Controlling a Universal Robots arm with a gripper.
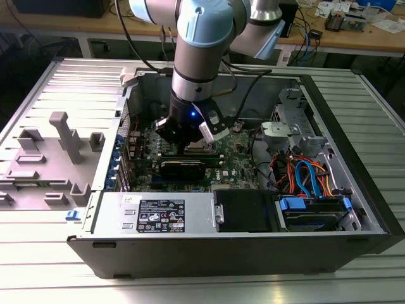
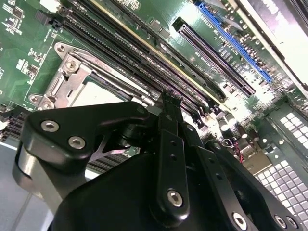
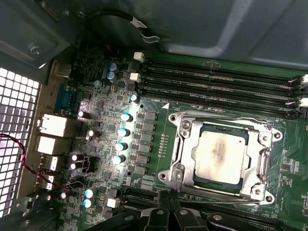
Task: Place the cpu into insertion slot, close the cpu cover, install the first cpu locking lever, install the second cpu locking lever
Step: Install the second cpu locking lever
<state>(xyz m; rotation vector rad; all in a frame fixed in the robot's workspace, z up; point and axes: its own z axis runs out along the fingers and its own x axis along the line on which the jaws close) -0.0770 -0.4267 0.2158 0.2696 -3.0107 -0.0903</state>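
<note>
While the arm (image 1: 196, 63) hangs inside the open computer case (image 1: 354, 190), its gripper (image 2: 169, 103) hovers just above the green motherboard (image 3: 154, 139), beside the socket. Nearest in both wrist views are the black linkages of the jaws, matte, with round silver screws; the fingers (image 2: 168, 144) appear drawn together with nothing between them, holding no part. Just beyond the fingertips lies the slot (image 3: 224, 156), a square socket with a silver rim and corner screws. The cpu (image 3: 220, 155) sits flat in it, its top a dull silver-grey square with faint smudges. Around the chip lies the cover (image 3: 185, 144), a thin stamped metal frame that looks lowered, though whether it is latched cannot be told. From the jaws the chip lies off to one side and slightly below, close but not touched. Past the socket run long black memory slots (image 3: 219, 79), parallel to its far edge. Farther off in the exterior view are coloured cables (image 1: 304, 174) and the slatted metal counter (image 1: 202, 285).
</note>
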